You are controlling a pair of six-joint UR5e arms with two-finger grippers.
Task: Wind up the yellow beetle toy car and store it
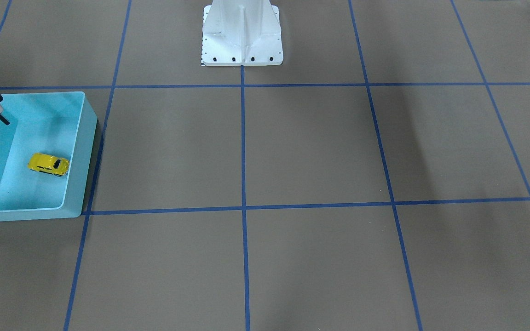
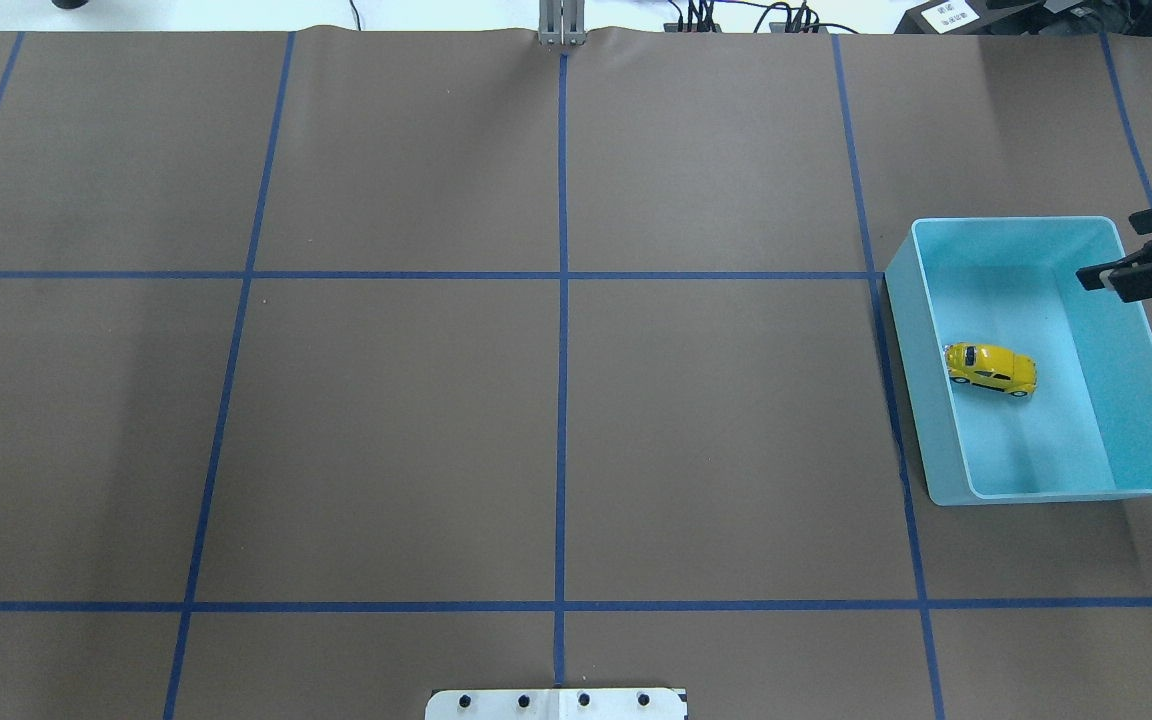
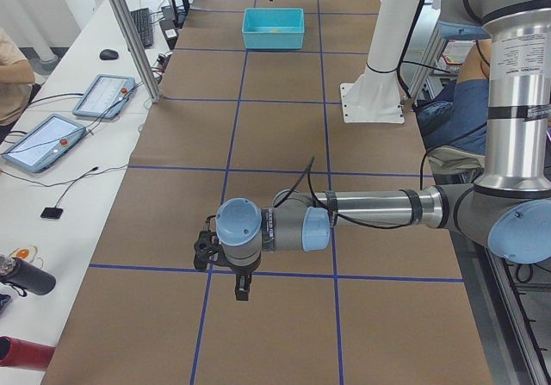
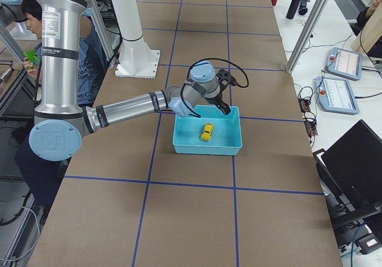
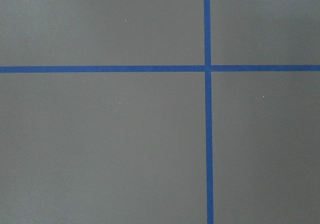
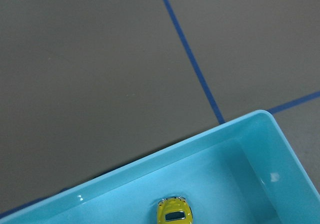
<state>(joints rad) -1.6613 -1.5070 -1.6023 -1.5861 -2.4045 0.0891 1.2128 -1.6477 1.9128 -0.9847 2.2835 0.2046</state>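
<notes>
Two arms stand well apart: the left arm (image 3: 370, 215) hangs low over bare surface (image 2: 386, 420) at its own end, clear of the work, and I cannot tell whether its jaws are parted or closed. Toward the right, the car (image 2: 991, 367) sits on the floor of the bin (image 2: 911, 400), close to its inner long wall, so storing looks done. The right jaws hover released and empty above the bin's far outer corner, apart from the car, and with open surface all round the bin I judge a straight lift would clear the rim.
</notes>
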